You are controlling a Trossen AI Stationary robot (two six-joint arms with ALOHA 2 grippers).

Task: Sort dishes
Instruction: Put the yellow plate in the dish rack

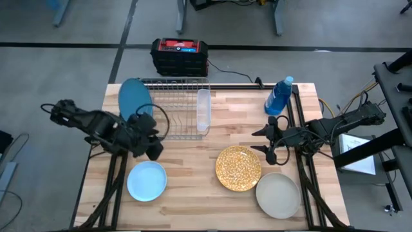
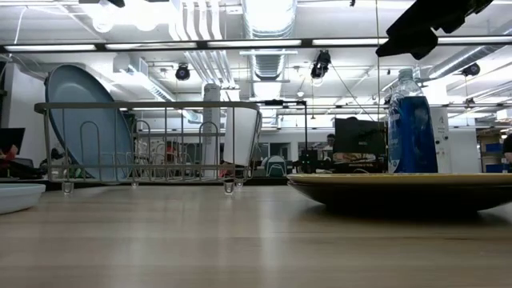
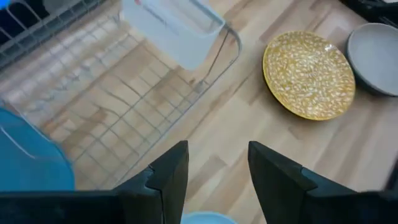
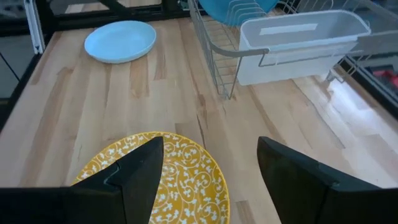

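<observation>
One dish looks sorted: the large mid-blue round plate [image 1: 133,98] stands on edge in the wire dish rack [image 1: 175,109], upper left of the high frame; in the low view it leans upright at far left behind the rack bars. Three dishes are still flat on the pale wooden slatted table [image 1: 193,193]: the small pale blue glossy plate [image 1: 147,180] at lower left, the gold speckled plate with a white leafy pattern [image 1: 238,167] at centre right, and the plain matte beige-grey plate [image 1: 277,194] at lower right, its rim just beside the gold one. No dark teal-green plate shows in any view. Judged progress: early, roughly one placed, three left.

The left gripper [image 1: 147,135] hangs at the rack's left end, between the mid-blue plate and the pale blue plate, fingers apart with nothing between them; in the left wrist view bare wood shows through the gap. The right gripper [image 1: 270,143] sits centre right, just above the gold plate's upper right rim, fingers spread wide and empty; the right wrist view shows the gold plate below them.

A translucent white plastic utensil caddy [image 1: 203,111] hooks on the rack's right end. A blue plastic bottle [image 1: 279,96] stands upper right. A black and red box [image 1: 179,56] sits on the floor past the table's top edge.
</observation>
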